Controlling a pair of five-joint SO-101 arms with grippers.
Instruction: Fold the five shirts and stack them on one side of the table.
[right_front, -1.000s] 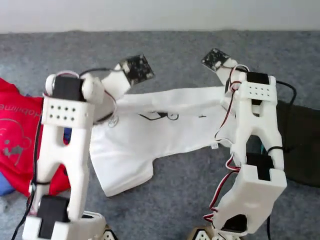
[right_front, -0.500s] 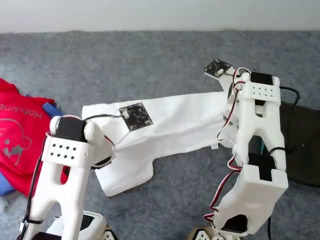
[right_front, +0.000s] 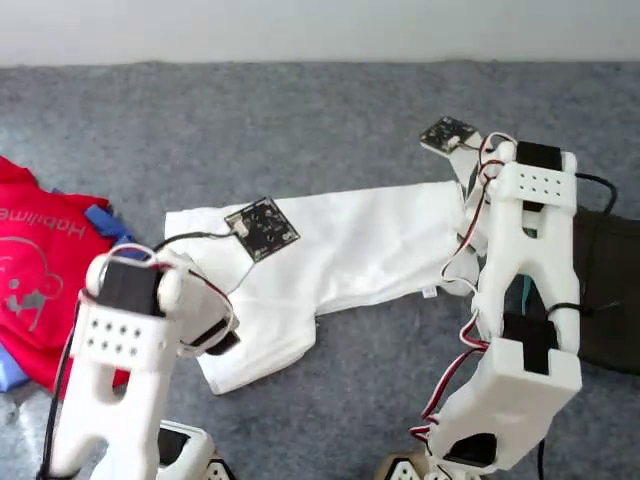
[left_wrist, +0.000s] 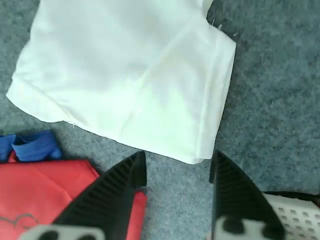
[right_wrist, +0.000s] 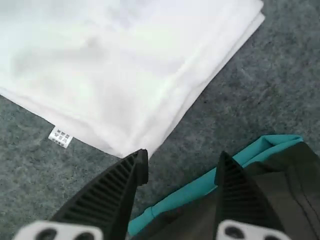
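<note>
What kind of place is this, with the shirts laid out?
Probably a robotics test bench rather than a laundry: a grey fabric-covered table, a white left arm and right arm with exposed wires, and a white shirt, red shirt and dark garment.

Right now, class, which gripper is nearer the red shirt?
Left. The left gripper hangs open just beside the red shirt; the right gripper is across the white shirt, by the dark shirt.
</note>
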